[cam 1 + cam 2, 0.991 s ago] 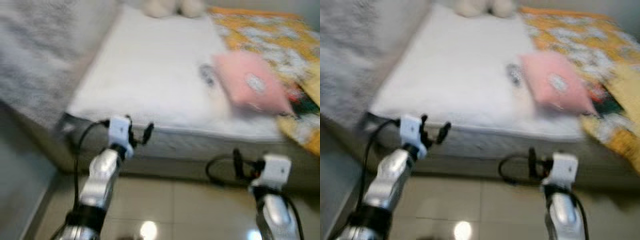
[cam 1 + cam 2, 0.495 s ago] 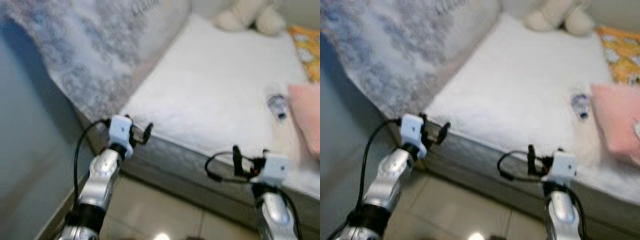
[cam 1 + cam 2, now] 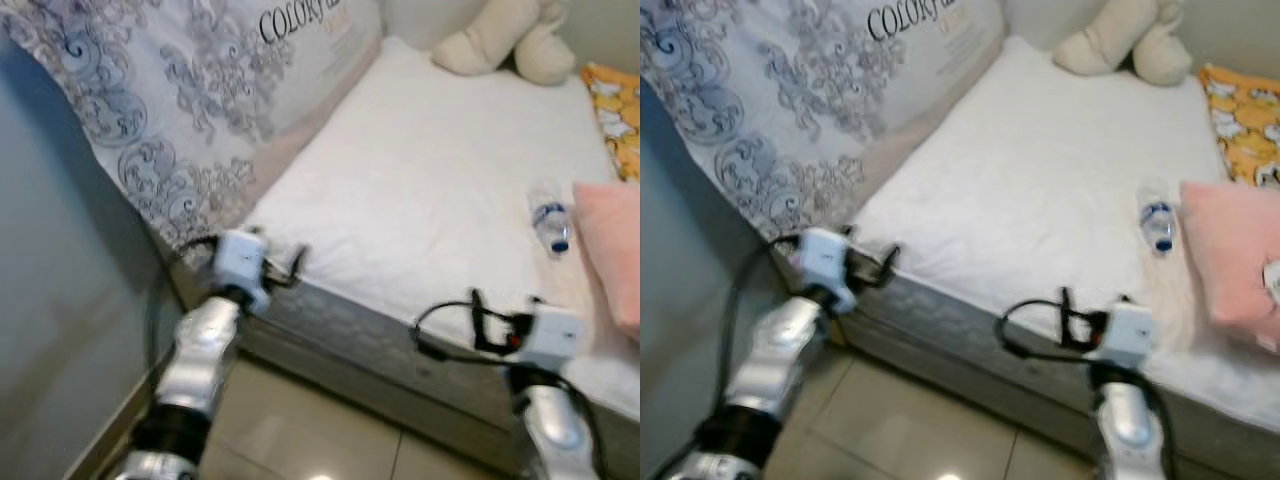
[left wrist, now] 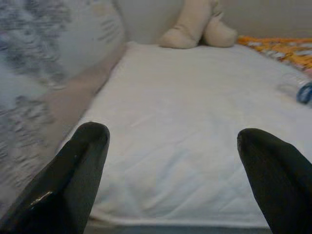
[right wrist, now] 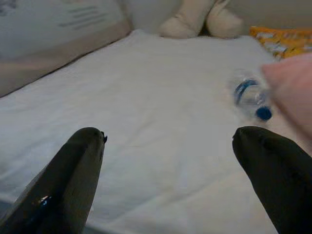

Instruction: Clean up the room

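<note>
Both pincers [image 4: 170,180] [image 5: 168,183] spread, raised at bed [image 3: 440,180] edge

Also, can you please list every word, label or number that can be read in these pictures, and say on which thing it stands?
"COLOR..." in dark capital letters on the patterned grey blanket; the rest of the word is cut off by the top edge of the picture.
A smaller line under it on the blanket: too blurred to read.
The label on the water bottle: too small to read.

I see a clear plastic bottle [image 3: 549,218], blue cap and label, lying flat on the white bed [image 3: 420,190], about 2 o'clock, just beside a pink pillow [image 3: 612,252].
</note>
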